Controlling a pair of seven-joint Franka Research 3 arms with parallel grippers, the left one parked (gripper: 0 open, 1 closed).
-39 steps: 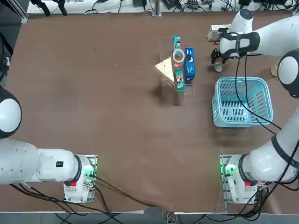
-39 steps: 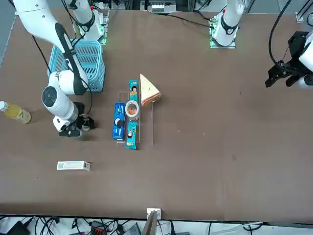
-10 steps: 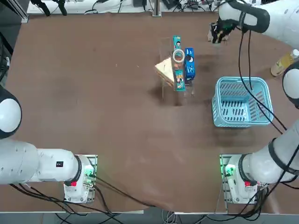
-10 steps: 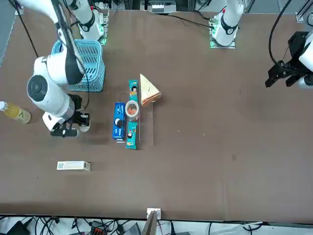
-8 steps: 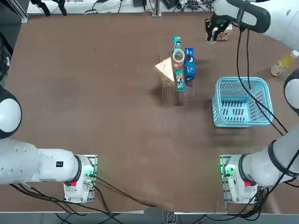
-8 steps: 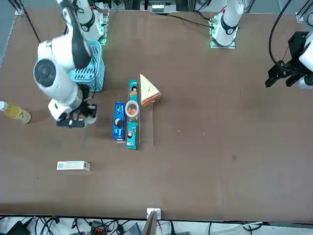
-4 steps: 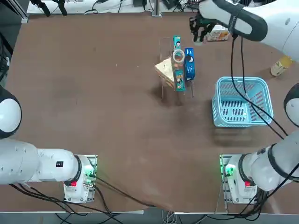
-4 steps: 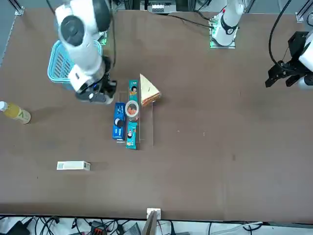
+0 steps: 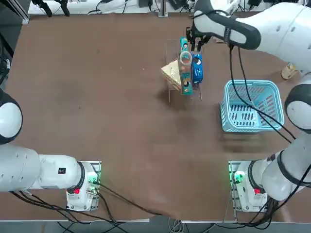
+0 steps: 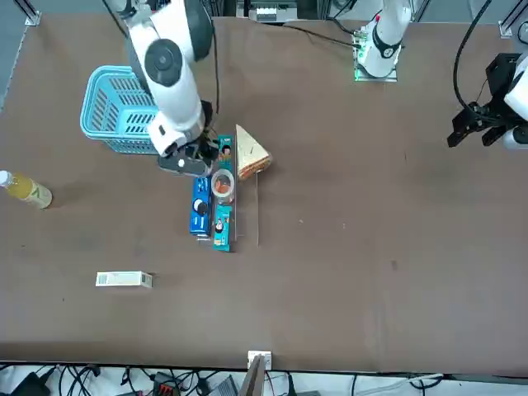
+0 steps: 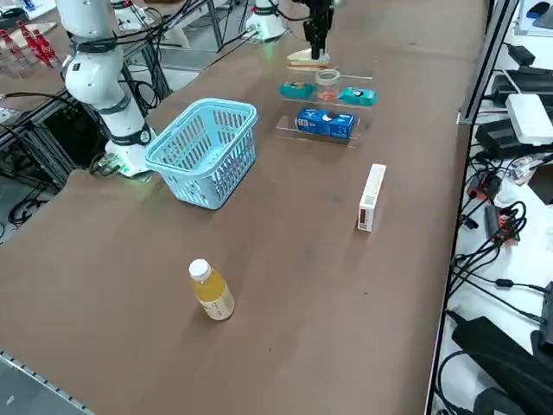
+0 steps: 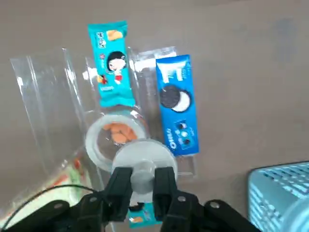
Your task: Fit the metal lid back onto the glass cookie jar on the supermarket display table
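In the right wrist view my right gripper (image 12: 142,178) is shut on the knob of the metal lid (image 12: 145,155), a round grey disc. The lid hangs just beside and above the glass cookie jar (image 12: 116,137), overlapping part of its rim. The jar stands open with orange cookies inside, in a clear rack on the supermarket display table (image 9: 97,97). From overhead, the right gripper (image 9: 195,43) hovers just beyond the glass cookie jar (image 9: 185,58). The front view has the right gripper (image 10: 200,155) next to the glass cookie jar (image 10: 223,185).
The clear acrylic rack (image 9: 171,48) also holds a blue packet (image 9: 197,68), teal packets (image 9: 183,44) and a wrapped sandwich (image 9: 171,73). A blue basket (image 9: 252,104) stands to the right, a juice bottle (image 10: 25,190) beyond it, and a white-and-orange box (image 10: 124,280) lies at the far side.
My right arm has swung from the table's far right corner over to the rack, carrying the lid, and now hangs at the jar.
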